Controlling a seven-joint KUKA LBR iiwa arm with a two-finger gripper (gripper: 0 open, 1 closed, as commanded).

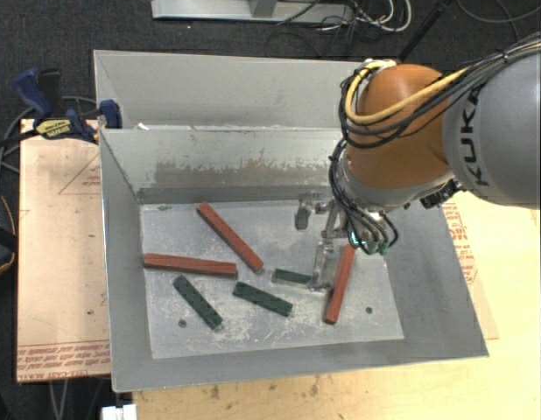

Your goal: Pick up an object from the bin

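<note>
My gripper (325, 265) hangs below the orange wrist cover, low over the right half of the bin floor. Its tip comes down between a short dark green block (292, 277) on its left and a long red bar (339, 284) that lies almost upright on its right. Whether it touches either one I cannot tell. Just in front of the short block, a dark green bar (263, 298) lies aslant.
Further left are a diagonal red bar (229, 236), a red bar lying flat (190, 265) and another dark green bar (198, 302). The bin's sloped walls rise close behind and to the right of the arm.
</note>
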